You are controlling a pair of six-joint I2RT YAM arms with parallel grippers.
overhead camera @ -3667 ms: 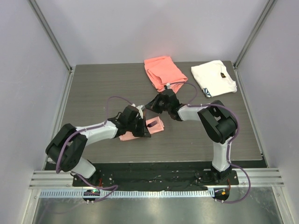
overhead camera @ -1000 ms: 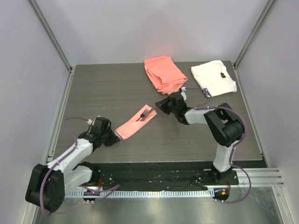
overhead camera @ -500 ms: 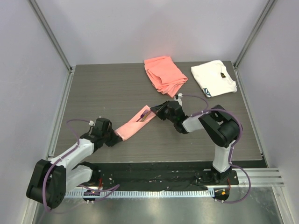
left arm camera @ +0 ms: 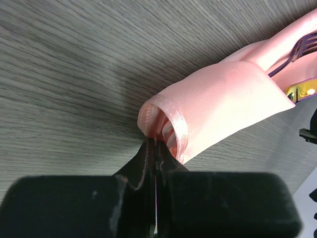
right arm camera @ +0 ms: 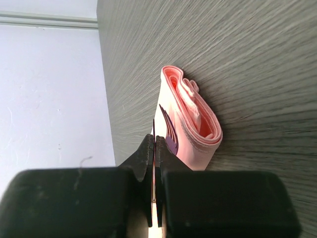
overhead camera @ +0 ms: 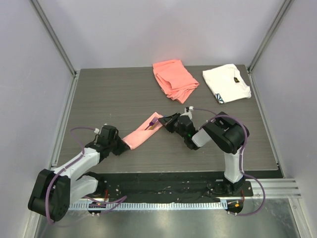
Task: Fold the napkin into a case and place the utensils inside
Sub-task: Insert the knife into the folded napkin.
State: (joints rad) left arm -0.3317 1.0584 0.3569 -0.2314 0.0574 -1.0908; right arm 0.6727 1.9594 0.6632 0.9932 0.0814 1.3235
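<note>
your case [overhead camera: 141, 133] lies slantwise between 2 clenched grippers: left gripper [overhead camera: 121, 144] pinches its near end, right gripper [overhead camera: 165, 122] is at the utensils by the far end.

Grey table [overhead camera: 109, 94]: case [overhead camera: 141, 133], coral cloth [overhead camera: 174, 79], white cloth [overhead camera: 226, 83]

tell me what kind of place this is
Probably a robot lab test cell: left arm and right arm bolted to a rail at the table's near edge, blank walls with metal posts boxing it in, a coral cloth and white cloth folded at the back.
</note>
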